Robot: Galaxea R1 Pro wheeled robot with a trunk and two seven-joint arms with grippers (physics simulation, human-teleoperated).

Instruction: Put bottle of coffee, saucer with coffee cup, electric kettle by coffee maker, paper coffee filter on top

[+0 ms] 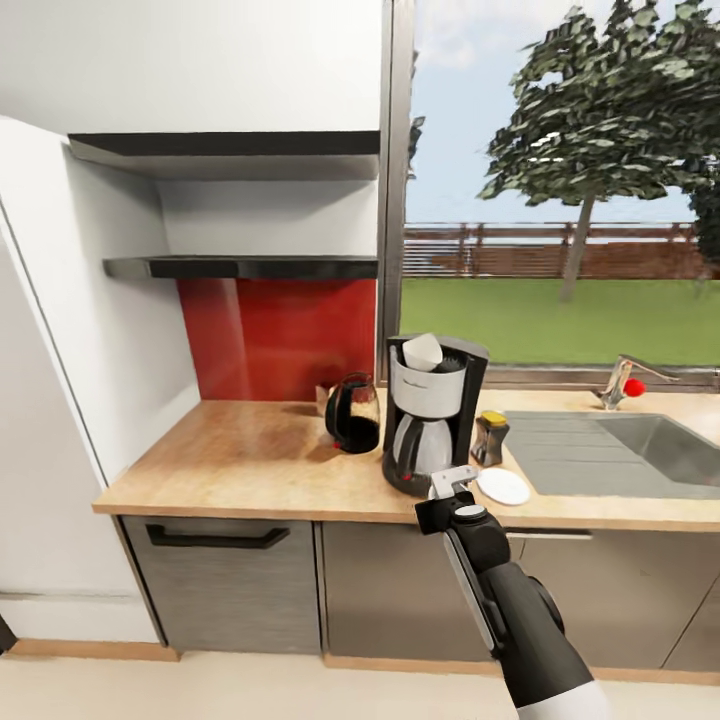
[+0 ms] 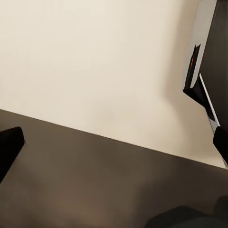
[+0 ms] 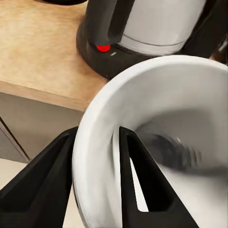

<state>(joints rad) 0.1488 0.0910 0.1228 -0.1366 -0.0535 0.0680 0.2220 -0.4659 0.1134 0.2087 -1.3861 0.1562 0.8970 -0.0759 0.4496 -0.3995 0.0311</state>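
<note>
Right wrist view has the right claw pinching the coffee cup rim just before the coffee maker; lower it level onto the saucer

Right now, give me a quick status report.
Right gripper shut on coffee cup, near coffee maker. Saucer bare on kitchen countertop. Left gripper unclear.
</note>
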